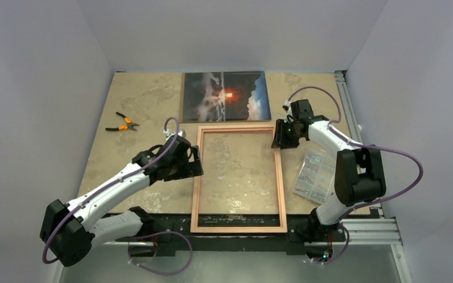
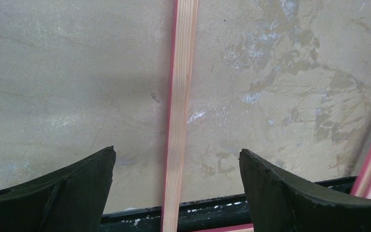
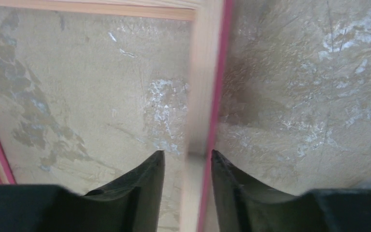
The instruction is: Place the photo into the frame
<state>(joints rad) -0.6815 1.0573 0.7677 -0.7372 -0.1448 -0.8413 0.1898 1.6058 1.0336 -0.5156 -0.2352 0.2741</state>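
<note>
The frame (image 1: 197,177) lies wood-back up on the bench (image 1: 147,100), ready for loading. The photo (image 1: 225,96) sits face up at its 12 o'clock. Left claw (image 2: 176,152) gapes wide over the 9 o'clock rail. Right claw (image 3: 187,153) hugs the 3 o'clock rail, and I can't tell if it's pinching.

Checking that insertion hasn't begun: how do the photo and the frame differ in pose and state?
The photo lies at the far edge of the table, long side across; the frame lies nearer, long side running front to back. The photo is picture side up; the frame shows tan wood and is empty, the table visible through it. Both lie flat.
</note>
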